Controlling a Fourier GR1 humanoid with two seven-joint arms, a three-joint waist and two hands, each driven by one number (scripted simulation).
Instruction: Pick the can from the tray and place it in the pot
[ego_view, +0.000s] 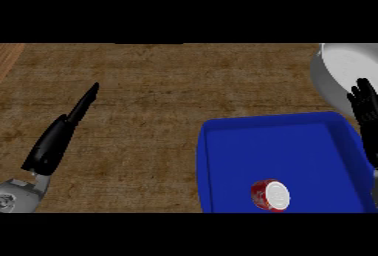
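Can (270, 195), red-sided with a white end turned toward the viewer, sits inside the blue tray (295, 145) at the lower right of the frame, close to the tray's bottom edge and roughly midway between its left and right walls; whether it stands upright or leans cannot be told from this angle. Neither hand touches it. The tray rests on a brown wood-grain counter (162, 90) that fills most of the picture. The pot (343, 65), grey with a pale inside, shows only in part at the upper right corner, just above the tray's far right corner and well apart from the can. The right hand (365, 107) appears along the right edge of the frame, fingers straight, slightly spread and pointing up, holding nothing; it overlaps the pot's lower rim and the tray's right wall, though whether it touches either cannot be told. The left hand (55, 137) shows at the left of the frame, well apart from the tray, seen edge-on over bare counter with its fingers held straight and close together, pointing toward the upper right, also holding nothing. Its grey forearm (22, 192) enters from the lower left corner.
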